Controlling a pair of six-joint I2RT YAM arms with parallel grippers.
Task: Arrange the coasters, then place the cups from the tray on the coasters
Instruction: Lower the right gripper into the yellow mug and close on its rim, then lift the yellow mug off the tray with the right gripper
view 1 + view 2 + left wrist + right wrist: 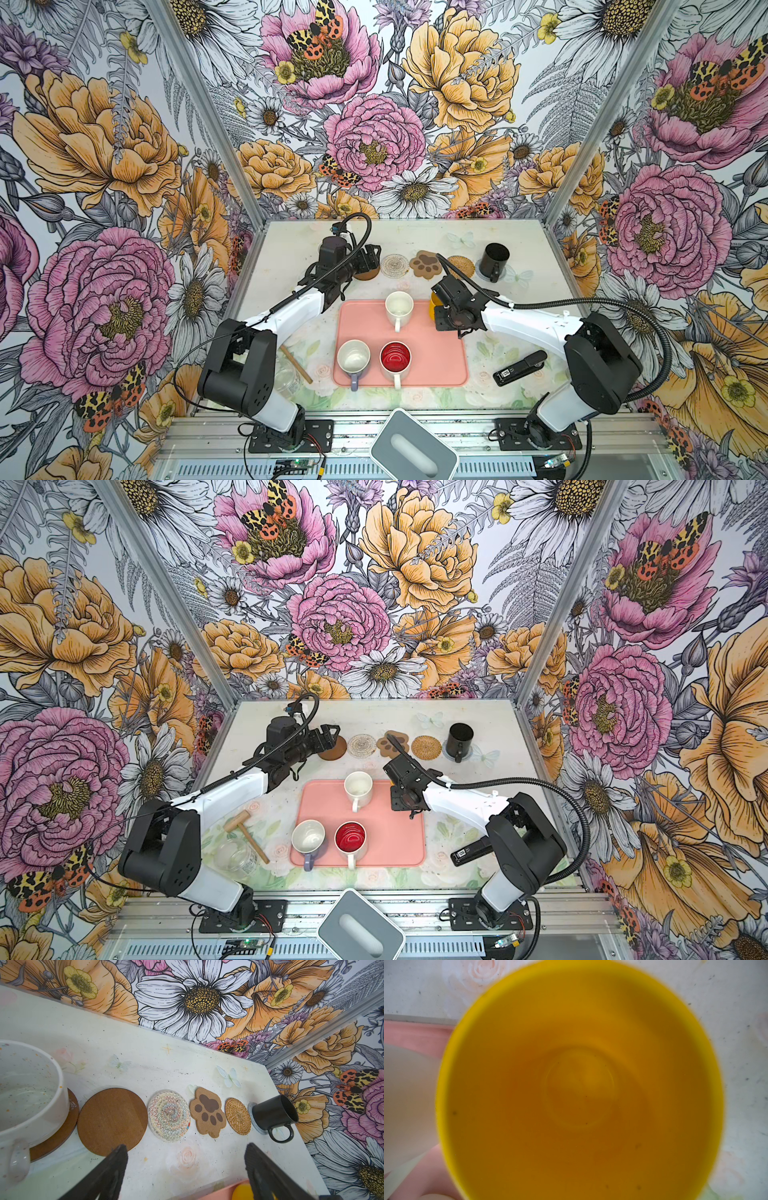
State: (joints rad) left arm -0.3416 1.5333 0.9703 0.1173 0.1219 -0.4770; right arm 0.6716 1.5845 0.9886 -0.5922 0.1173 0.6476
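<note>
**A:** Largest first: what sits on the bench point(291, 245)?

**B:** The salmon tray point(440, 361), midway between the left and right edges and closer to the near edge. Three cups stand upright on it. A white cup point(399, 308) is at its far edge. A lavender cup point(353, 359) and a red-lined cup point(395, 359) stand side by side at its near edge.

**A:** And the pincers?

**B:** The left pincer point(330, 734) has its jaws spread wide with nothing between them, and hovers by the coaster row. The right pincer point(439, 312) is directly over the yellow cup point(579, 1084) at the tray's far right corner. Its jaws are hidden, so I cannot tell whether it grips the cup.

**A:** The coasters?

**B:** One row along the far edge, from the left edge toward the right:
- a brown disc point(60, 1142) bearing a speckled white cup point(27, 1093)
- a second brown disc point(112, 1122), bare
- a whitish woven round point(168, 1116)
- a paw-print coaster point(207, 1111)
- a rattan round point(238, 1115)
- a grey-blue round point(250, 1113) under the black cup point(274, 1111), toward the far right corner
</note>
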